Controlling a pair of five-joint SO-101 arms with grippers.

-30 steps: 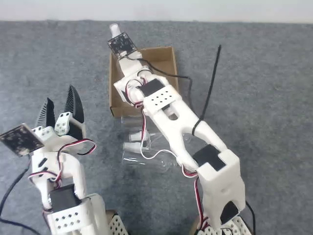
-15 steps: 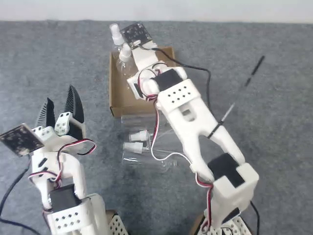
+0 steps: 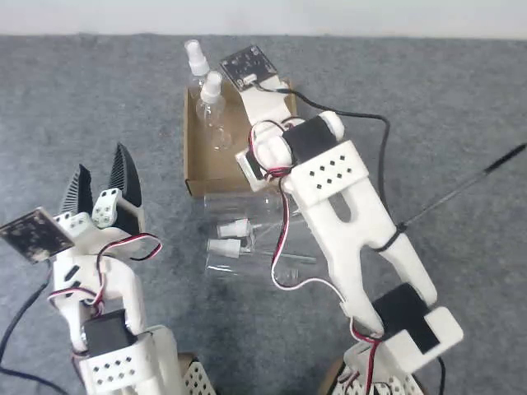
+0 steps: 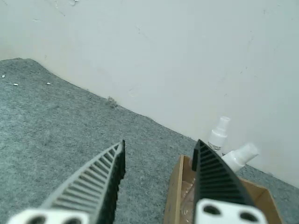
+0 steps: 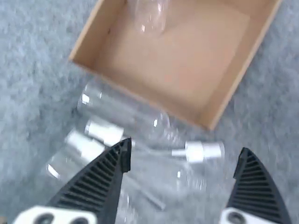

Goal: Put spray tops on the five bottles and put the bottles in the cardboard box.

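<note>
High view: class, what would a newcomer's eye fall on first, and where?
The white right arm stretches over the grey carpet to the brown cardboard box. Two clear plastic bottles with white spray tops sit at the box's far corner, and more clear bottles and loose white spray tops lie on the carpet before it.

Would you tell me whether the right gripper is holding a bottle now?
No, the right gripper is open and empty; loose bottles lie outside the cardboard box.
</note>
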